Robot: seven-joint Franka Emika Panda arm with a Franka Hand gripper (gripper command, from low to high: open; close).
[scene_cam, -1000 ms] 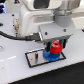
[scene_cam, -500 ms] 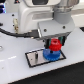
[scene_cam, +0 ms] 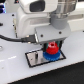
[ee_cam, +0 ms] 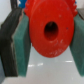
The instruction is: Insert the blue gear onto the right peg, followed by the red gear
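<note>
**Red gear held over the blue one at the plate**

From where I stand, the arm is down low over the white bench (scene_cam: 15, 70), and its tool (scene_cam: 51, 46) is clamped on the red gear (scene_cam: 51, 48). The wrist view makes the grip plain: the red gear (ee_cam: 49, 31) fills the frame, its dark centre hole facing the camera, with a teal finger pad (ee_cam: 24, 42) pressed against one flank and its twin against the other.

Below the red gear sits the blue gear (scene_cam: 51, 56), wider, its toothed edge showing all round from about 4 to 8 o'clock under the red one. The two look to be touching or very nearly so; I can't tell which from here.

The blue gear lies on the grey plate (scene_cam: 35, 58) with the black rim, toward the plate's end at the exterior view's right. The rest of the plate stretches out at 9 o'clock from the gears. The pegs are hidden or too blurred to pick out.

A black cable (scene_cam: 15, 36) runs in from the left to the gripper housing.
</note>
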